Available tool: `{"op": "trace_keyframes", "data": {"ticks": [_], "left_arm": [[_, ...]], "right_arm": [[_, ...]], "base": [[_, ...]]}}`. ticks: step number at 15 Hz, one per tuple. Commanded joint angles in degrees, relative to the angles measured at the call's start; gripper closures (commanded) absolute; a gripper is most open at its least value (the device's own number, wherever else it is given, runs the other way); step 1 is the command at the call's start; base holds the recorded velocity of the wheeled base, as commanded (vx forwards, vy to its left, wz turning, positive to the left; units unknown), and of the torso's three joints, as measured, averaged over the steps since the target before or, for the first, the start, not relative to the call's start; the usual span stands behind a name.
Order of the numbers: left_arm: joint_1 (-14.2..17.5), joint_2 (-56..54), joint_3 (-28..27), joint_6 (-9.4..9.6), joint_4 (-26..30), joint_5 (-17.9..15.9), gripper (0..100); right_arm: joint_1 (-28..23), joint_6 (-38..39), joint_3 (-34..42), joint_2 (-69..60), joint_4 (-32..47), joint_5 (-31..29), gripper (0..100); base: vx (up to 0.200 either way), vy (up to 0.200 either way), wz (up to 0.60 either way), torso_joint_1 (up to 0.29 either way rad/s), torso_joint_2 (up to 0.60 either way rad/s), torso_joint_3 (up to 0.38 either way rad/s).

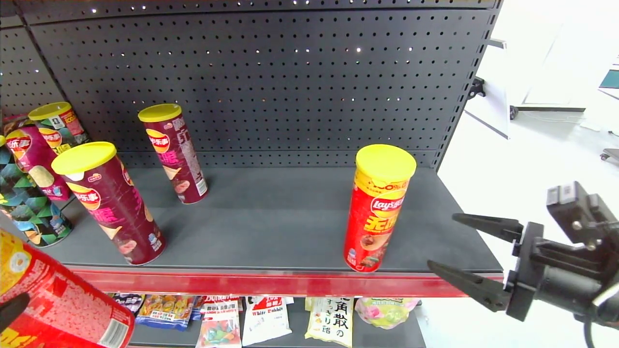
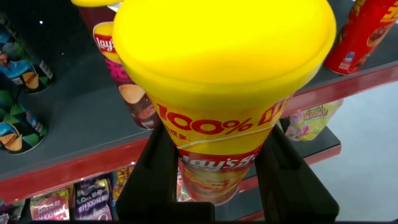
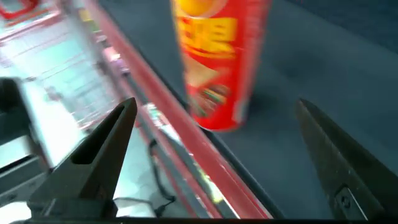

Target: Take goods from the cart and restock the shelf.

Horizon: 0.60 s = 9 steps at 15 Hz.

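A red chip can with a yellow lid (image 1: pixel 375 210) stands upright near the front edge of the dark shelf (image 1: pixel 280 217), toward its right side; the right wrist view has it (image 3: pixel 217 68) just beyond the fingers. My right gripper (image 1: pixel 447 249) is open, off the shelf's right front corner, to the right of that can and holding nothing. My left gripper (image 2: pixel 217 180) is shut on another red chip can with a yellow lid (image 2: pixel 221 81), whose body appears at the lower left of the head view (image 1: pixel 53 299), below and in front of the shelf.
Two maroon chip cans (image 1: pixel 109 203) (image 1: pixel 174 152) stand on the shelf's left half, with more cans (image 1: pixel 29 193) crowded at the far left. A pegboard (image 1: pixel 266 82) backs the shelf. Snack bags (image 1: pixel 329 319) lie on the lower shelf. Open floor lies to the right.
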Motion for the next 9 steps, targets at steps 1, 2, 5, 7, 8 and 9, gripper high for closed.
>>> {"op": "trace_keyframes", "data": {"ticks": [1, 2, 5, 7, 8, 9], "left_arm": [[0.00, 3.83, -1.53, 0.02, -0.49, -0.17, 100], [0.00, 4.27, -1.61, 0.02, -0.49, -0.43, 100], [0.00, 3.83, -1.18, 0.02, -0.49, -0.43, 100], [0.09, 3.30, -1.26, -0.07, -0.49, -0.34, 100], [0.09, 1.90, -1.09, -0.07, -0.49, -0.17, 100], [0.09, 1.19, -1.00, -0.16, -0.40, -0.17, 100]], "right_arm": [[-10.55, 0.16, 2.67, -16.55, 7.01, -4.84, 0], [-15.64, 0.25, 0.91, -22.70, 14.83, -5.11, 0], [-27.95, 1.65, -6.83, -38.88, 42.17, -6.78, 0], [-32.96, 2.53, -9.02, -46.17, 54.38, -9.24, 0], [-34.01, 2.71, -8.06, -50.48, 57.02, -9.33, 0], [-33.66, 2.71, -5.07, -54.26, 56.76, -9.06, 0]], "base": [[0.000, 0.000, 0.00, 0.000, 0.00, 0.000], [0.000, 0.000, 0.00, 0.000, 0.00, 0.000], [0.000, 0.000, 0.00, 0.000, 0.00, 0.000], [0.000, 0.000, 0.00, 0.000, 0.00, 0.000], [0.000, 0.000, 0.00, 0.000, 0.00, 0.000], [0.000, 0.000, 0.00, 0.000, 0.00, 0.000]]}}
